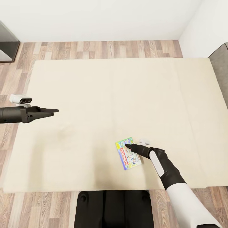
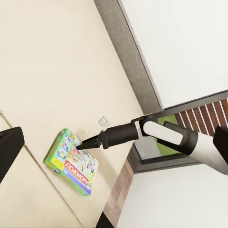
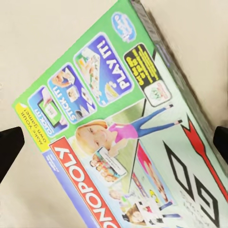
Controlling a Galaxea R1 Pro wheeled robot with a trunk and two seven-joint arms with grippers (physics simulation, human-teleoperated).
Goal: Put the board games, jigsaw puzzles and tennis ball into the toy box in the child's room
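A: What lies around the flat green-and-white "Monopoly" board game box (image 1: 127,153)?

B: Very little. It rests flat on the wide plain beige mattress of the bed (image 1: 104,104), toward the near edge and right of the middle. The mattress surface about it is bare. Beyond the far edge runs a strip of wood-plank floor (image 1: 101,49) and then a white wall (image 1: 95,19). A dark grey headboard (image 1: 221,69) shows at the right side of the bed, and a dark cabinet corner (image 1: 7,44) sits at the far left.

A: Does anything block the box?

B: Only the right gripper (image 1: 129,146) itself. Its black fingers point down over the far end of the box in the head view. In the left wrist view the same gripper (image 2: 84,143) has its tip right at the box's (image 2: 72,162) upper edge; whether it touches, I cannot tell.

A: Which way does the box run?

B: Its long axis runs from the far side toward the near edge of the bed, tilted slightly so the near end swings to the right. In the right wrist view the red "MONOPOLY" banner runs along one long side of the cover (image 3: 123,128).

A: And the claws?

B: In the right wrist view the two dark fingertips (image 3: 10,149) sit at opposite edges of the picture, spread wide, with the box between them and nothing gripped. The left gripper (image 1: 52,111) hangs over the left edge of the mattress, well apart from the box; its fingers are spread wide, holding nothing.
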